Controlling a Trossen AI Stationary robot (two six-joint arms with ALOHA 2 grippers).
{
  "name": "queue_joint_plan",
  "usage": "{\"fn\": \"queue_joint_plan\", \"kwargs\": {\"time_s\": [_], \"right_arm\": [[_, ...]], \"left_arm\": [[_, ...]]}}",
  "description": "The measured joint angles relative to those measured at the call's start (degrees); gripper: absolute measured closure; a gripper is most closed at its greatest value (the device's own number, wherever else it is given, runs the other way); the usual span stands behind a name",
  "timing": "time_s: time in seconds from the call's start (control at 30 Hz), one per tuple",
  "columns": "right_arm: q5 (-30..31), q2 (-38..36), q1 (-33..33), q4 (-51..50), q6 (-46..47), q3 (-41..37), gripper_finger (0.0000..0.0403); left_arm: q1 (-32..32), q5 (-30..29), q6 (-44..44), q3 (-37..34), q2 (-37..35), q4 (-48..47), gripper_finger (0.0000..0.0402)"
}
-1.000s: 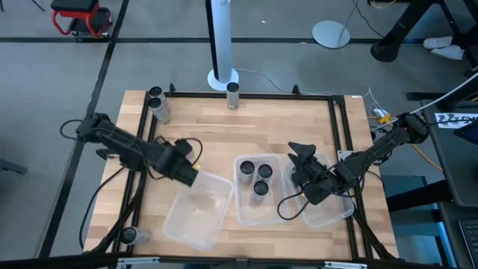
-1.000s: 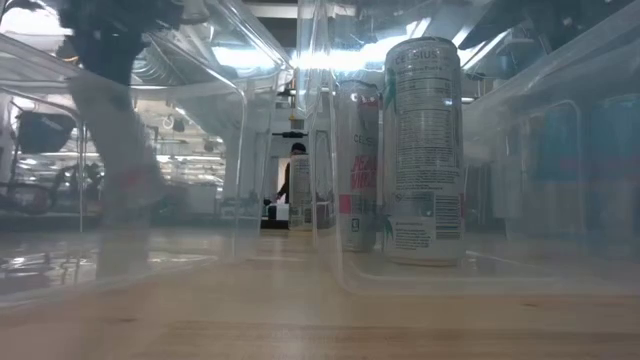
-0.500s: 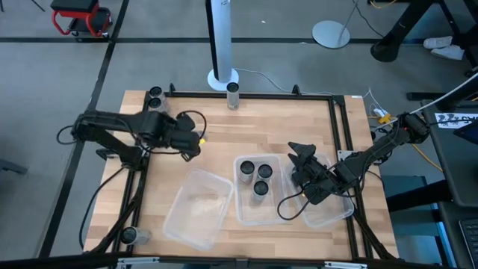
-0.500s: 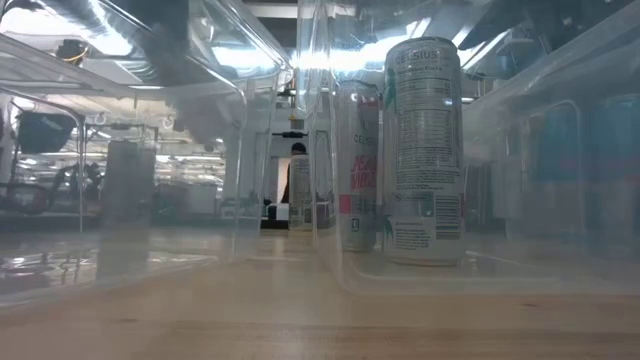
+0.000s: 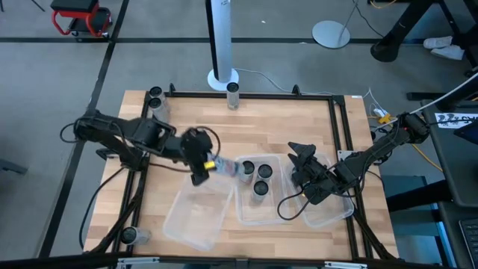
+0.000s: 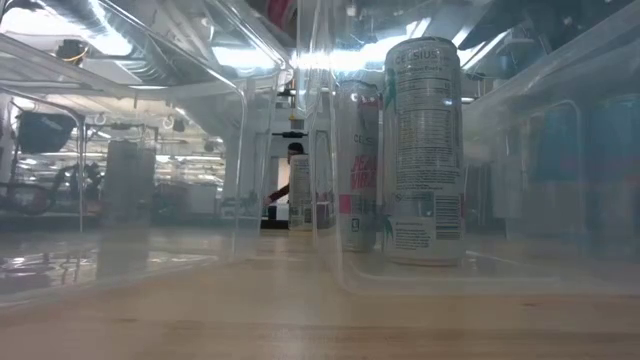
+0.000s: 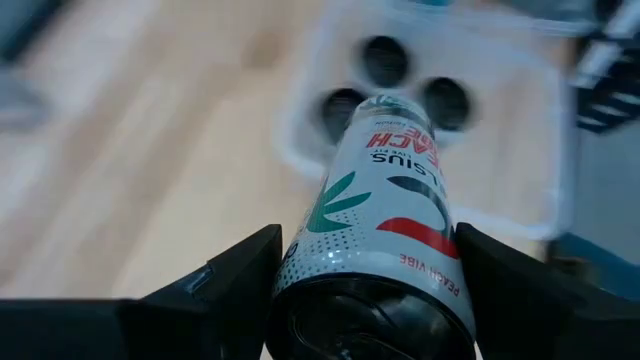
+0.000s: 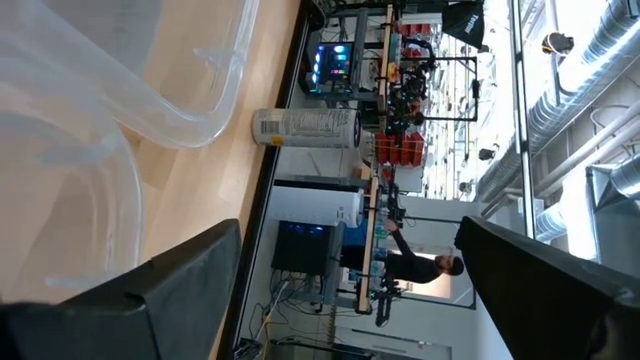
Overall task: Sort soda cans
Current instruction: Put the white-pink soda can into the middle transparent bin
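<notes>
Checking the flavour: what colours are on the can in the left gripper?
White can with red and green markings; left wrist view.

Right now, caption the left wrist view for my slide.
Left gripper carries a white, red-lettered soda can toward the clear plastic bin holding three dark-topped cans.

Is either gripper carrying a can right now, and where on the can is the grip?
The left gripper holds a soda can by its sides near the bottom end, above the left bin's far edge. The right gripper is open and empty.
</notes>
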Motion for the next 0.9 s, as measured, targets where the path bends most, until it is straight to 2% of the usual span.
{"fn": "queue_joint_plan", "kwargs": {"time_s": [0.13,0.4,0.6,0.9], "right_arm": [[-0.3,0.0,0.0,0.0,0.2,0.0,0.0031],[-0.5,0.0,0.0,0.0,0.3,0.0,0.0031],[-0.6,0.0,0.0,0.0,0.4,0.0,0.0031],[-0.6,0.0,0.0,0.8,0.4,0.0,0.0031]], "left_arm": [[-1.3,3.7,1.2,0.2,2.7,3.3,0.0148],[-2.4,5.5,5.0,6.8,10.7,2.9,0.0148],[-2.2,5.7,6.6,11.9,16.7,-3.9,0.0148],[-0.8,7.6,10.6,12.3,18.8,-3.4,0.0148]]}}
